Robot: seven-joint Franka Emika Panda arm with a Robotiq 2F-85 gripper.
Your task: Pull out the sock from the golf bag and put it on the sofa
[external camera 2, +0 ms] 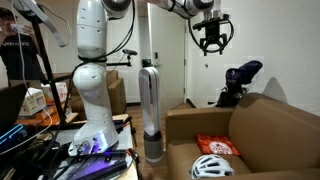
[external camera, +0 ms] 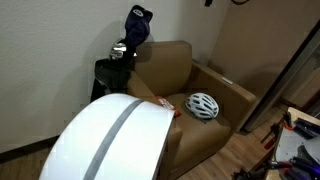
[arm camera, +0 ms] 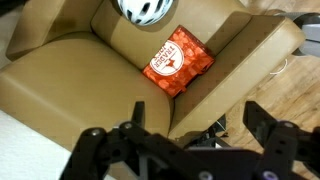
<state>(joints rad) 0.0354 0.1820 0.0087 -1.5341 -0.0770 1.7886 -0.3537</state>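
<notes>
A small room with pale walls [external camera: 60, 40] and a wood floor [external camera: 250, 155]. The sofa [external camera: 170, 65], a tan-brown single seat with wide boxy arms, stands in a corner. A white bicycle helmet [external camera: 203, 105] lies on its seat cushion, and a flat orange-red packet [arm camera: 178, 60] lies just beside the helmet. The golf bag [external camera: 112, 68] stands upright just behind one sofa arm, against the wall, with silvery club heads [external camera: 120, 48] and a dark blue head cover [external camera: 138, 22] sticking out of the top. The sock cannot be made out among the dark shapes at the bag's mouth in any view. In an exterior view the gripper [external camera 2: 213, 45] hangs high in the air, well above the sofa and near the bag's top without touching it; the wrist view shows its fingers [arm camera: 95, 145] spread wide with nothing between them, looking down on the seat. A big white domed object with a grey stripe [external camera: 110, 145] fills the foreground and hides the sofa's near front corner. A tall slim tower fan [external camera 2: 150, 110] stands between the robot's white base [external camera 2: 90, 70] and the sofa
</notes>
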